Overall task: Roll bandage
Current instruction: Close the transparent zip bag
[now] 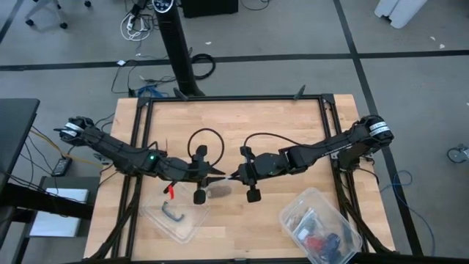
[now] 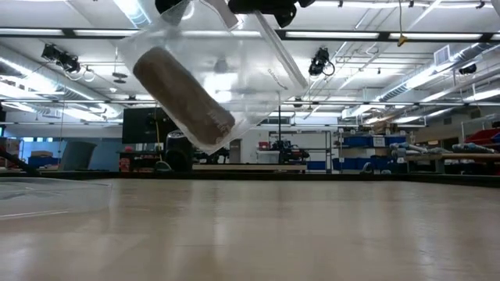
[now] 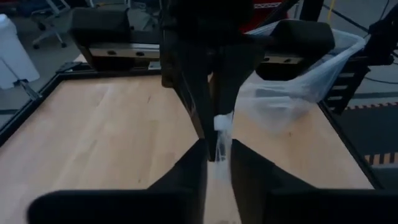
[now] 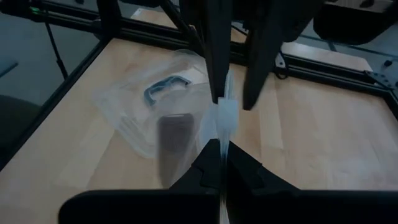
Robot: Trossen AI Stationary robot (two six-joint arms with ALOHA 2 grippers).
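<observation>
My right end effector (image 1: pixel 236 176) is pressed together on the edge of a clear plastic bag (image 2: pixel 234 70), and my left end effector (image 1: pixel 217 176), meeting it at mid-tabletop (image 1: pixel 242 121), is still closing on the same edge. The bandage (image 2: pixel 183 97) hangs inside at about 6 o'clock, already a brown roll. I judge rolling done, only bagging and set-down left.

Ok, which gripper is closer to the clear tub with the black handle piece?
Left. In the high view the left gripper is just up-right of the clear tub; the right gripper, pinching the clear bag, faces it from the farther side.
</observation>
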